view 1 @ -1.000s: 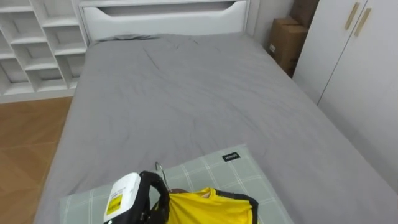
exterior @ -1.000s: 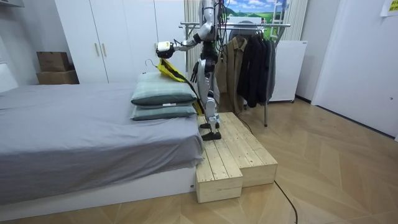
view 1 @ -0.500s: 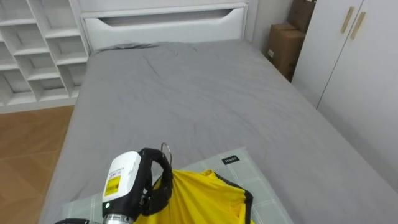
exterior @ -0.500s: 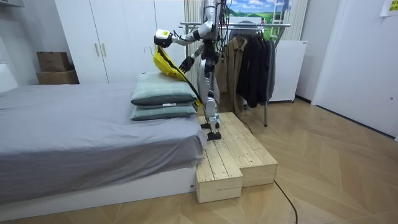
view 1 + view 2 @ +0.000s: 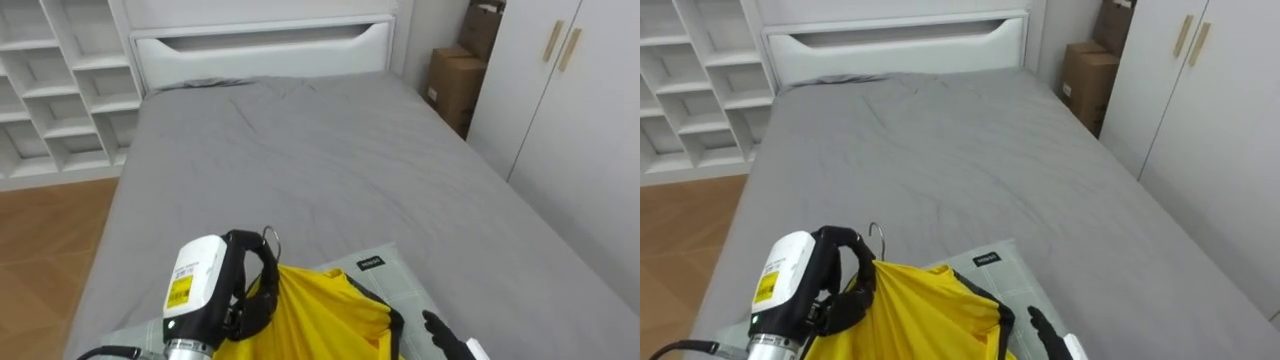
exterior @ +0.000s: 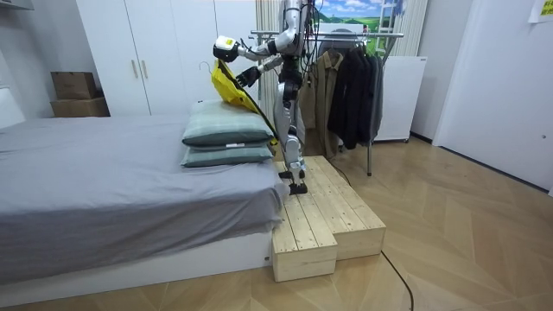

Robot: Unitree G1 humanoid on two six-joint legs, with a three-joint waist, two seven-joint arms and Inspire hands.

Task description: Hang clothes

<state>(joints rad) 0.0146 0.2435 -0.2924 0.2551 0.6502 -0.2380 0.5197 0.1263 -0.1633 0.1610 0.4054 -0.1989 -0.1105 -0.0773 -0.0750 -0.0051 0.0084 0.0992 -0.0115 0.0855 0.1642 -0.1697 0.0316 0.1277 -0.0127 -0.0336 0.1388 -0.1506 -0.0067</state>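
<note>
A yellow garment (image 5: pixel 322 318) with dark trim hangs on a hanger whose metal hook (image 5: pixel 268 238) sticks up by my left hand (image 5: pixel 248 292). That hand is shut on the hanger's neck and holds it above the checked green pillows (image 5: pixel 386 276). In the room view my left hand (image 6: pixel 226 47) is raised high over the pillows (image 6: pixel 226 130), with the garment (image 6: pixel 226 86) dangling below. My right hand (image 5: pixel 442 334) comes in at the lower right, fingers straight, close beside the garment's edge.
I stand on a wooden platform (image 6: pixel 324 216) beside the grey bed (image 5: pixel 300 160). A clothes rack (image 6: pixel 350 36) with dark coats stands behind me. White shelves (image 5: pixel 50 90), cardboard boxes (image 5: pixel 455 80) and a white wardrobe (image 5: pixel 560 120) surround the bed.
My left hand has lifted the hanger and garment higher off the pillows. My right hand has risen from my side to the garment.
</note>
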